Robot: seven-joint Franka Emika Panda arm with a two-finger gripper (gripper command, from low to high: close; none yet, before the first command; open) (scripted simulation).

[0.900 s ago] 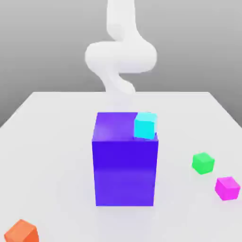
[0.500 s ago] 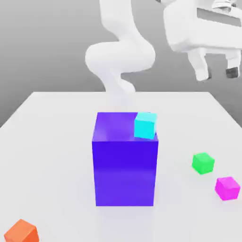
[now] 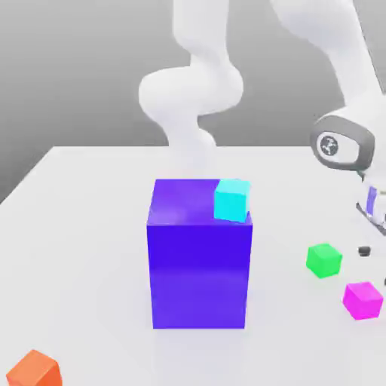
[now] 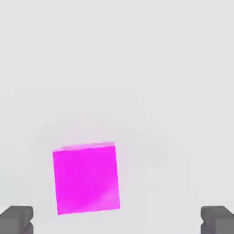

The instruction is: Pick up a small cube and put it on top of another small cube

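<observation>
Counting the pieces on the white table (image 3: 83, 219), we find five: one big blue-purple block (image 3: 198, 271) and four small cubes — one cyan, one green, one magenta, one orange. The cyan cube (image 3: 231, 200) sits on the block's top face, at the corner toward the exterior view's right. The green cube (image 3: 324, 260) and the magenta cube (image 3: 363, 300) both rest on the table toward the exterior view's right, near each other but apart, neither stacked. The orange cube (image 3: 34, 370) lies alone at the near corner on the exterior view's left. The gripper (image 4: 117, 219) hangs low at the right edge — in the hand view its two fingertips (image 4: 16, 219) stand spread wide, holding nothing, with the magenta cube on the table between them, touching neither.
</observation>
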